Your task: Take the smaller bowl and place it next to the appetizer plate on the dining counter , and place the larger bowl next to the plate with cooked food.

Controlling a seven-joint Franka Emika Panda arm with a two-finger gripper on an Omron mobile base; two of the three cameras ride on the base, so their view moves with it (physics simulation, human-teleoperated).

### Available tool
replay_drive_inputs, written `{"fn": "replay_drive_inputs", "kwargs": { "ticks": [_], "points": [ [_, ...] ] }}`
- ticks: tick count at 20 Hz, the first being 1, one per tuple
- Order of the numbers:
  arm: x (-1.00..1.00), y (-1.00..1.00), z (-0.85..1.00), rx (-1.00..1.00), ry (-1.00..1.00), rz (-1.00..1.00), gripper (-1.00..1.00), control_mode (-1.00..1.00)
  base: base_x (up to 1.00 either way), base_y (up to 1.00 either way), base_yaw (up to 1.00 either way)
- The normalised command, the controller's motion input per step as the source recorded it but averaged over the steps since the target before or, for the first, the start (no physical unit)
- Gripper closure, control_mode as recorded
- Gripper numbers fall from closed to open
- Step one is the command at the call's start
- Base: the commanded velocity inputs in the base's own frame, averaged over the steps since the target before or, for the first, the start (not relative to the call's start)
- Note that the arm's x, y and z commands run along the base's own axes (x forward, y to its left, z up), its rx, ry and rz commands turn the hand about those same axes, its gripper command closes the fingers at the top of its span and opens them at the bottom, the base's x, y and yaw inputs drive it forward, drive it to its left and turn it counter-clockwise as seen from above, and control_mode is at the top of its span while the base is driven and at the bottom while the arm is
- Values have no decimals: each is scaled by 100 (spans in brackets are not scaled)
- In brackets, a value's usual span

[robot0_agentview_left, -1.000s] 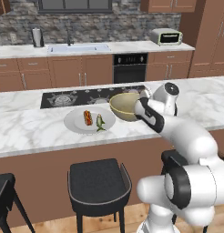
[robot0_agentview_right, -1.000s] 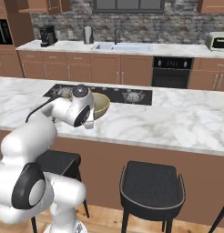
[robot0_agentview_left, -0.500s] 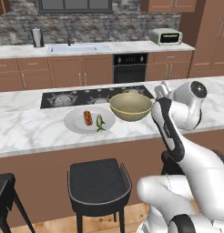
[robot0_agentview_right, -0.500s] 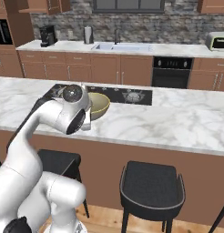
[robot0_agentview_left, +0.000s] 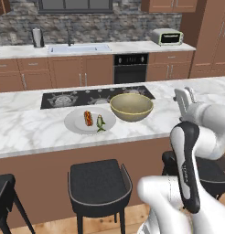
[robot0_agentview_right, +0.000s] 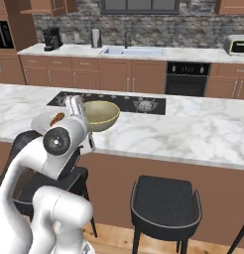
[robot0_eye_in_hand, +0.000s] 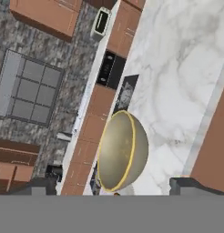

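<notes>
The larger bowl [robot0_agentview_left: 131, 106] [robot0_agentview_right: 100, 115] [robot0_eye_in_hand: 120, 152], olive-tan with a thin yellow rim, stands upright on the dining counter [robot0_agentview_left: 32, 132] [robot0_agentview_right: 183, 129] [robot0_eye_in_hand: 177, 68]. Just left of it and close beside it lies the plate with cooked food [robot0_agentview_left: 90, 121], pale grey with a sausage piece and green bits. My gripper [robot0_agentview_left: 185, 93] [robot0_agentview_right: 74, 103] [robot0_eye_in_hand: 114, 185] is open, raised off the counter to the right of the bowl and clear of it, with nothing between its fingers. The smaller bowl and the appetizer plate are out of view.
A black cooktop [robot0_agentview_left: 93, 97] is set into the counter behind the bowl and plate. Dark stools [robot0_agentview_left: 98, 185] [robot0_agentview_right: 166, 203] stand in front of the counter. The back wall has a sink [robot0_agentview_left: 80, 48], an oven [robot0_agentview_left: 130, 67] and a toaster oven [robot0_agentview_left: 167, 36].
My gripper has opened fully and let go of the larger bowl's rim. The arm has drawn back to the right and up; the bowl stays beside the plate.
</notes>
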Motion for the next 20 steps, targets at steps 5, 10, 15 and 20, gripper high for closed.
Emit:
{"fn": "replay_drive_inputs", "kwargs": {
  "ticks": [5, 10, 15, 20],
  "points": [
    [-100, 9, 14, -11, -32, 4, -100, -100, 0, 0, 0],
    [0, 0, 0, 0, 0, 0, -100, 100, -100, 13, 0],
    [0, 0, 0, 0, 0, 0, -100, 100, -100, 80, 1],
    [0, 0, 0, 0, 0, 0, -100, 100, -25, 100, 8]
  ]
}}
